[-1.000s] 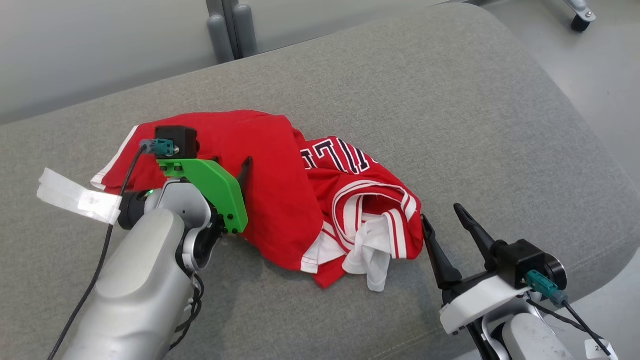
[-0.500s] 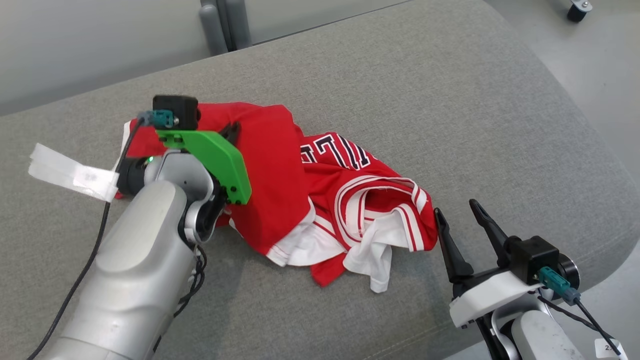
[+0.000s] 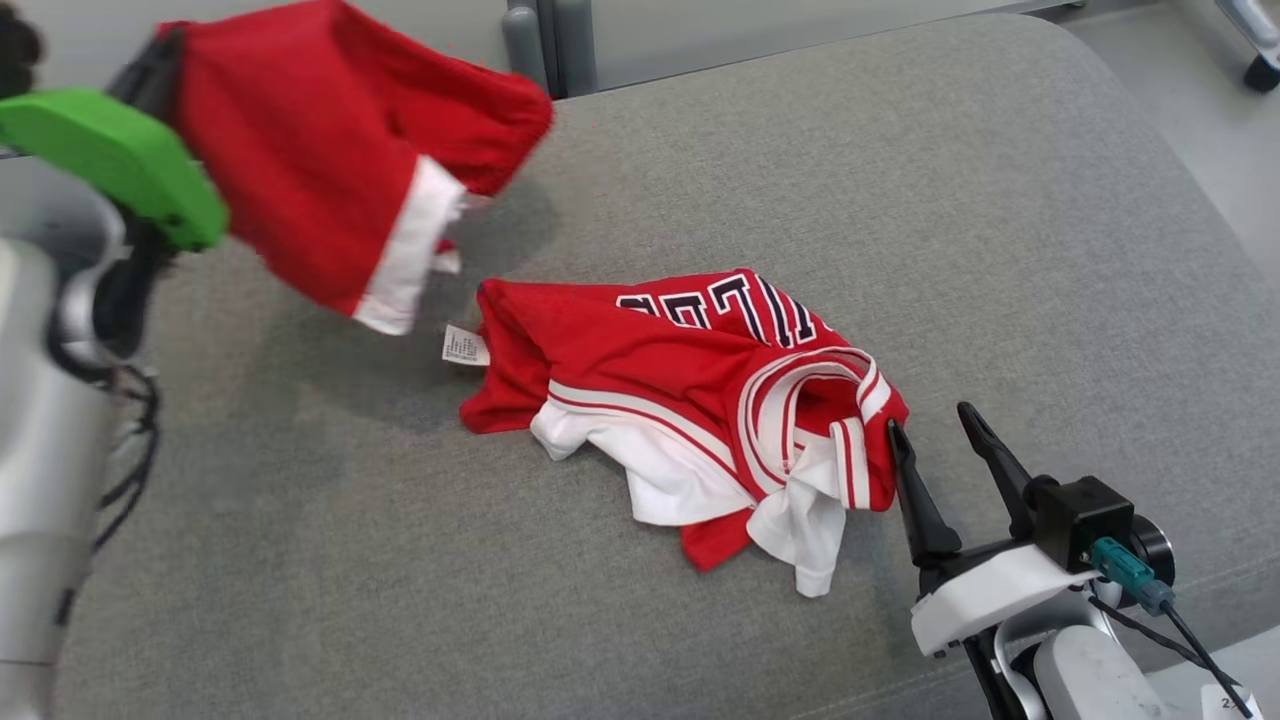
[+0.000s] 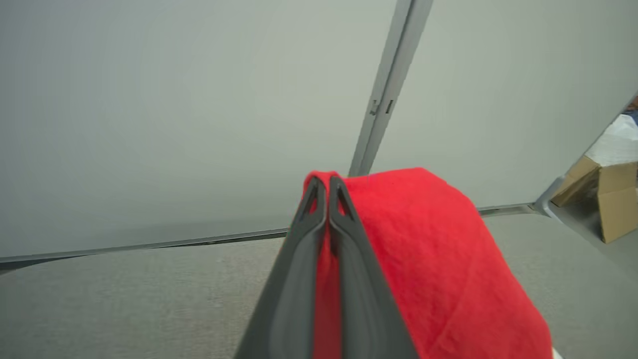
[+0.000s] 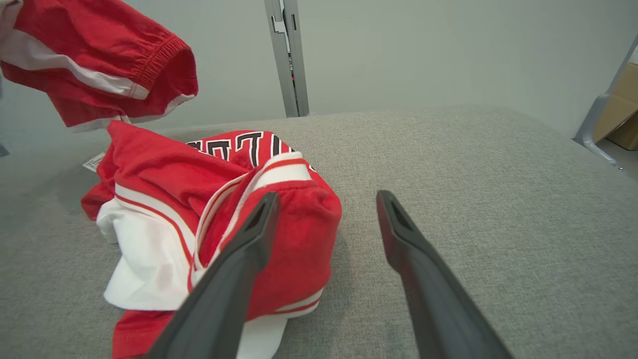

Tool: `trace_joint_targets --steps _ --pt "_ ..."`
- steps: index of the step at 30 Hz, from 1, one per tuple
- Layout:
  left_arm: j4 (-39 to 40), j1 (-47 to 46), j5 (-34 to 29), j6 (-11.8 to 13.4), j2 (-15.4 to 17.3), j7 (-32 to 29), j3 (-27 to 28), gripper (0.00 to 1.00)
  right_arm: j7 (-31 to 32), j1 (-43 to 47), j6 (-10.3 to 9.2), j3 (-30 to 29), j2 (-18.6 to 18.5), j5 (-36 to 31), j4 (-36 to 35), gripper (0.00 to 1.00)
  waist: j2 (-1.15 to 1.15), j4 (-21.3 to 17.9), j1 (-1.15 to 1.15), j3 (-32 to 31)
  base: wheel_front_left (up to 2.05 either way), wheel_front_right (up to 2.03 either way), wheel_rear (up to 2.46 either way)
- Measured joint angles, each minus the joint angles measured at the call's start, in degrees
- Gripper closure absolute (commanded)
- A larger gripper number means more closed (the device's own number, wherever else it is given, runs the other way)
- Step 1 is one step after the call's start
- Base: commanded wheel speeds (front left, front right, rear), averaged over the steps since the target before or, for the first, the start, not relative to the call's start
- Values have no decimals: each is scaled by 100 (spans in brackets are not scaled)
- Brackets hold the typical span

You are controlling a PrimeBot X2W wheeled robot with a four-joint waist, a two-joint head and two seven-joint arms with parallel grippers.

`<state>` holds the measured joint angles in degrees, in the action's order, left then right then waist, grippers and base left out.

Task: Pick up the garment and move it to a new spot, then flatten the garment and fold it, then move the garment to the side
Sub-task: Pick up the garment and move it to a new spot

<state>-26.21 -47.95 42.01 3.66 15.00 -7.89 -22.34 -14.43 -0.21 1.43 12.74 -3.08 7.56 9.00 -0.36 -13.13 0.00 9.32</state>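
My left gripper (image 3: pixel 158 62) is raised at the upper left, shut on a red garment (image 3: pixel 330 170) with white trim that hangs in the air above the grey cushion (image 3: pixel 800 180). In the left wrist view the fingers (image 4: pixel 323 182) pinch the red cloth (image 4: pixel 438 259), which drapes to their right. A second red piece (image 3: pixel 680 400) with dark lettering and white-striped edges lies crumpled on the cushion. My right gripper (image 3: pixel 930 420) stands open at its right edge. In the right wrist view one finger (image 5: pixel 249 239) touches the crumpled cloth (image 5: pixel 164 174); the hanging garment (image 5: pixel 89 60) shows at upper left.
A grey wall with a metal post (image 3: pixel 550 40) runs behind the cushion. A caster wheel (image 3: pixel 1262 70) stands on the floor at the far right. A cardboard box (image 4: pixel 615 199) sits beyond the cushion's end. A white label (image 3: pixel 465 345) lies by the crumpled cloth.
My left gripper has risen and swung to the upper left, lifting one red garment off the pile. The lettered piece stays on the cushion. The head camera has shifted.
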Motion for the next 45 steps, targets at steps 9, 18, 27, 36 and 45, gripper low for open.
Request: trace_joint_targets --steps 9,18,27,36,45 --pt "-859 825 375 157 1529 -371 1024 100 0 90 9 9 10 -15 -4 0 0 222 0 -61 0 0 0" --pt "-1355 1684 566 175 1510 -357 1137 100 0 90 58 44 26 -23 -3 0 0 208 0 27 0 0 0" --pt "-1216 1892 633 -18 1268 -140 1061 0 0 101 100 16 24 -100 -58 0 0 185 0 -11 0 0 0" --pt "-207 2017 623 -162 1145 483 1136 0 0 924 264 349 -154 -255 9 0 0 194 0 -81 0 0 0" --pt "546 2636 639 -9 917 1090 1372 0 1 1025 312 519 -65 -252 247 0 0 276 0 -28 0 0 0"
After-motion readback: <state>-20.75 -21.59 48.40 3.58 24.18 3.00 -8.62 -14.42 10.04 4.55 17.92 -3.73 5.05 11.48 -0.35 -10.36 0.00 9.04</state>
